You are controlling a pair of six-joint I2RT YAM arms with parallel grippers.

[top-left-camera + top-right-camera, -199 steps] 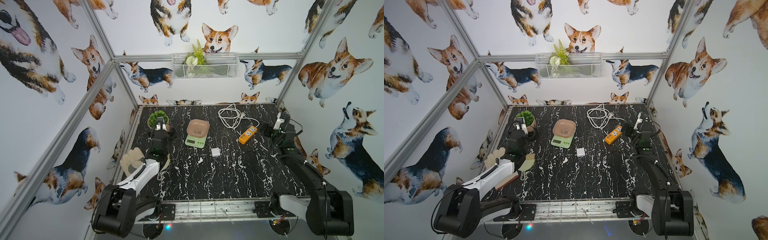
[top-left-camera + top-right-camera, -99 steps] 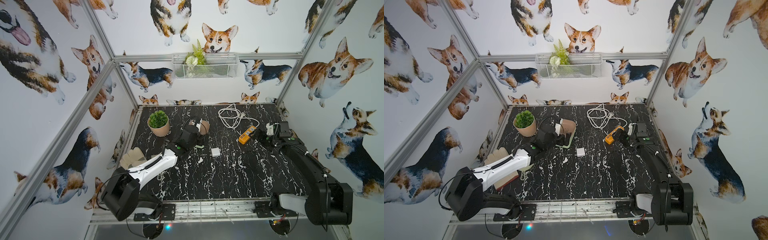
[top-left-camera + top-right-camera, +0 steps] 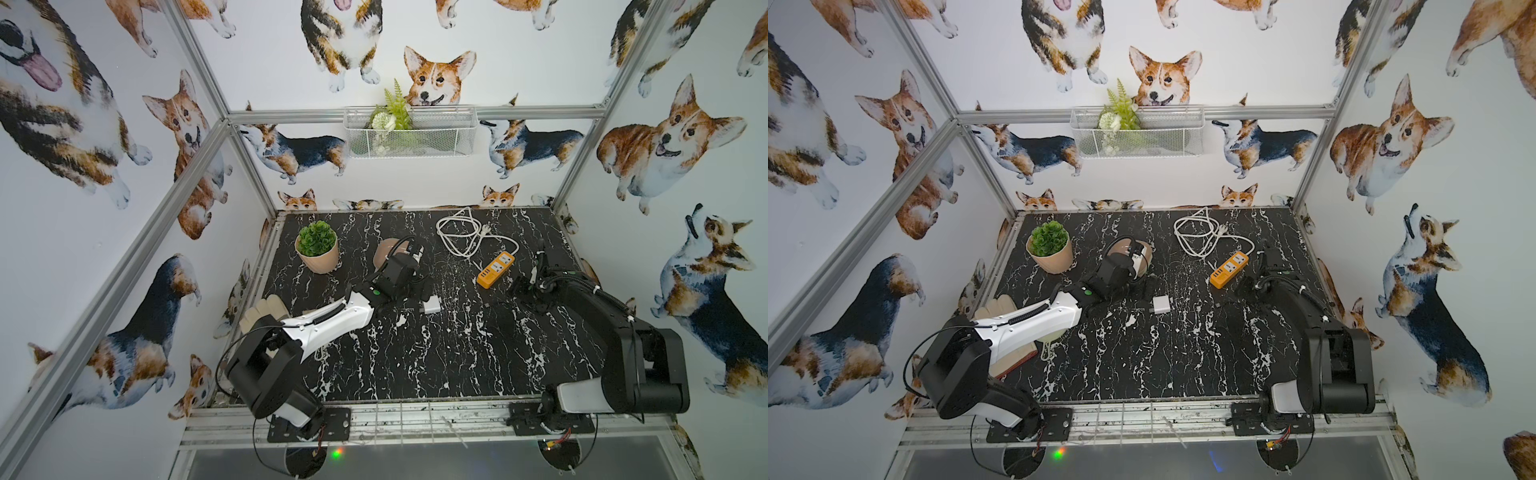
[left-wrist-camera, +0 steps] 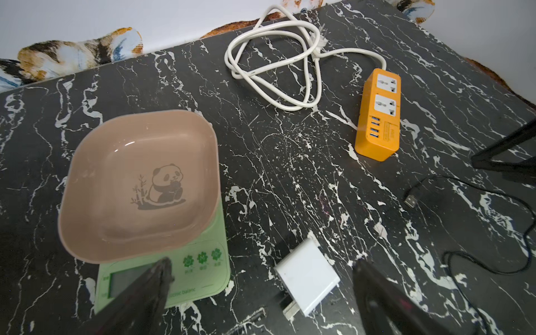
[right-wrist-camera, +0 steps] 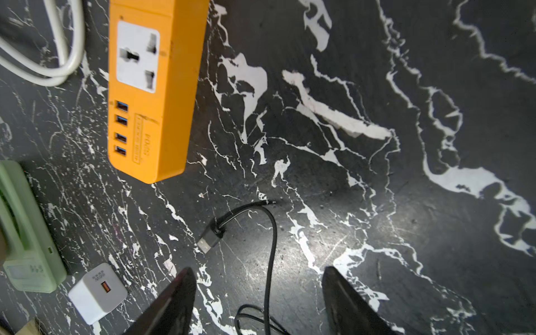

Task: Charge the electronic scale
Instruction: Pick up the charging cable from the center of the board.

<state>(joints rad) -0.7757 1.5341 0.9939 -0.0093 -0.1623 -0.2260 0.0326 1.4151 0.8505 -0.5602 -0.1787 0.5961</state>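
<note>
Left gripper [image 4: 262,262] gapes wide, empty, over the electronic scale [image 4: 208,278] at mid-table. Right gripper [image 5: 256,272], jaws apart, straddles the black USB cable [image 5: 209,238] right of the orange power strip [image 5: 174,87]. Far wire basket [image 3: 440,137] holds a fern [image 3: 395,108].

Black tabletop [image 3: 415,365] with white marble veining. Resting on it: potted plant [image 3: 318,251] toward the far left corner; electronic scale [image 4: 145,197] near the centre; white adapter cube [image 4: 307,278] just beside the scale; orange power strip [image 4: 378,116] farther right, its white cord [image 4: 275,66] coiled behind; black USB cable [image 5: 210,236], plug free, near the strip.
</note>
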